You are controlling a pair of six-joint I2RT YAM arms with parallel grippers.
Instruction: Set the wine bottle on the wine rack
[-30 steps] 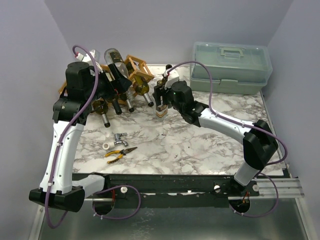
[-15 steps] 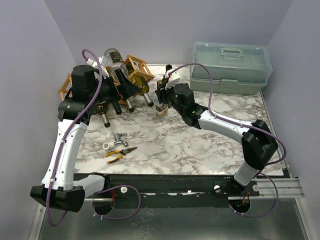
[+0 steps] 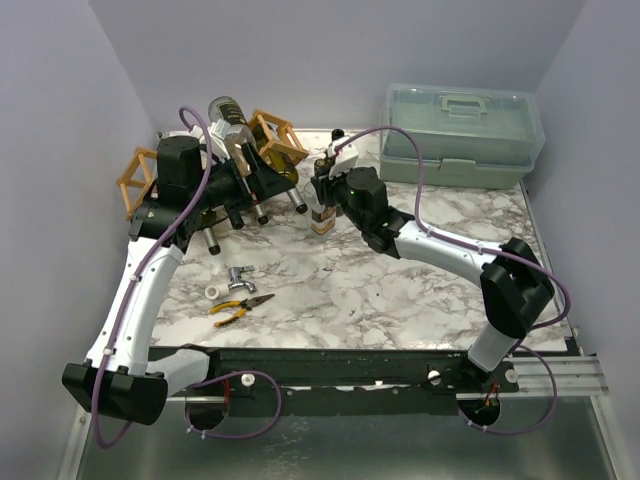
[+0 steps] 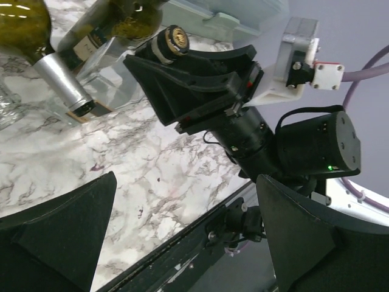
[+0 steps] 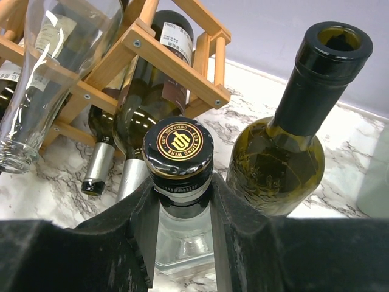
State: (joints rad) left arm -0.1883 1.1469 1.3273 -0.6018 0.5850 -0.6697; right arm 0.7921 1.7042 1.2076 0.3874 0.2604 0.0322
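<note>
A translucent green toolbox [image 3: 462, 133] sits at the far right corner of the marble table [image 3: 400, 300]. Near the left front lie yellow-handled pliers [image 3: 240, 306], with a metal tap [image 3: 238, 276] and a small white fitting [image 3: 214, 292] just beside them.

My overhead camera looks down from behind both arms across the whole table [image 3: 400, 285]. The left wrist camera faces the right gripper [image 4: 176, 55] at close range. The right wrist camera sits tight above the capped bottle [image 5: 178, 149], which both wrist views share.

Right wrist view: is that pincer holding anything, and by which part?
Yes: the right pincer grips the clear bottle by its neck, just below the black-and-gold cap.
</note>
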